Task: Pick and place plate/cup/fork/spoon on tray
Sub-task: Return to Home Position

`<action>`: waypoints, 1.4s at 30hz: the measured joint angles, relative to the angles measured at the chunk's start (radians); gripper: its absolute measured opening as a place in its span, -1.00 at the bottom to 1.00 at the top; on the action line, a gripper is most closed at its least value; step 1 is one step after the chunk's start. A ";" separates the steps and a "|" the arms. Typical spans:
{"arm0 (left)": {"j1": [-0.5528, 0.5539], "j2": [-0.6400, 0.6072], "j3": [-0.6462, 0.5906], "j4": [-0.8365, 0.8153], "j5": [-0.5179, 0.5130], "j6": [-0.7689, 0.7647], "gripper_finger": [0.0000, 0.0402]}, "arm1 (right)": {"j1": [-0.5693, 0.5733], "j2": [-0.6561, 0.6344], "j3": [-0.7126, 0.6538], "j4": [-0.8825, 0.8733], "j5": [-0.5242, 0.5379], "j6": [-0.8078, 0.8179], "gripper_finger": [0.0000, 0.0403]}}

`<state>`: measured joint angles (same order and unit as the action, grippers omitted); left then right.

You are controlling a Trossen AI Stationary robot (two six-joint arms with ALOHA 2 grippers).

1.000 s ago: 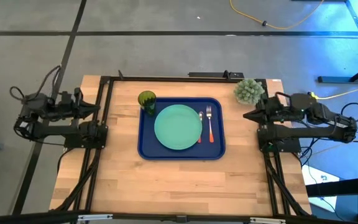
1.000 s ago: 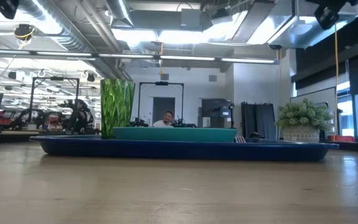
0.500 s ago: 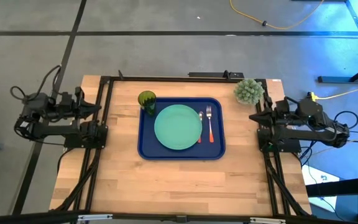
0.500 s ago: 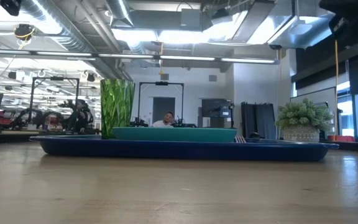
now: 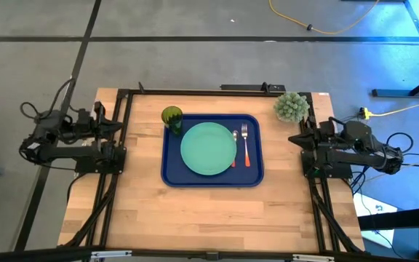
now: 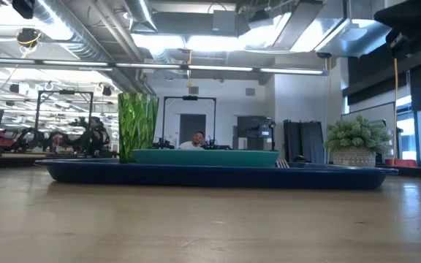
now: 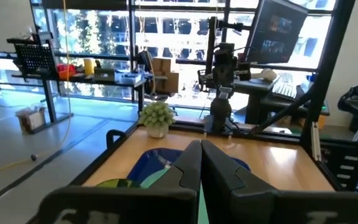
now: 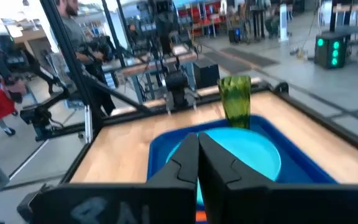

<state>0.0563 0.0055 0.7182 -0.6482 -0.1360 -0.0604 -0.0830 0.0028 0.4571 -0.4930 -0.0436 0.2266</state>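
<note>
The tray carrying plate, cup, fork and spoon lies well apart from both arms, left pincer at its 9 o'clock, right pincer at 3 o'clock, each with tips pressed together.

The tray is dark blue, the plate plain mint green, and the cup a streaky, see-through dark green. The fork and spoon have silver heads and orange-red handles. The bench is pale wood in narrow strips.
</note>
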 joint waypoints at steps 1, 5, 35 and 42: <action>0.000 0.000 -0.019 0.020 0.000 0.007 -1.00 | 0.000 -0.001 -0.010 0.023 0.000 -0.003 -0.98; 0.000 0.000 -0.111 0.134 0.000 0.018 -1.00 | 0.000 0.000 -0.085 0.152 0.000 -0.019 -0.98; 0.000 -0.001 -0.628 0.515 0.126 0.054 -1.00 | 0.000 0.016 -0.436 0.492 -0.055 -0.117 -0.98; 0.000 -0.001 -0.668 0.549 0.153 0.109 -1.00 | 0.000 0.074 -0.436 0.492 -0.055 -0.131 -0.98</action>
<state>0.0563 0.0048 0.0503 -0.0996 0.0174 0.0481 -0.0830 0.0766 0.0216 -0.0013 -0.0990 0.0959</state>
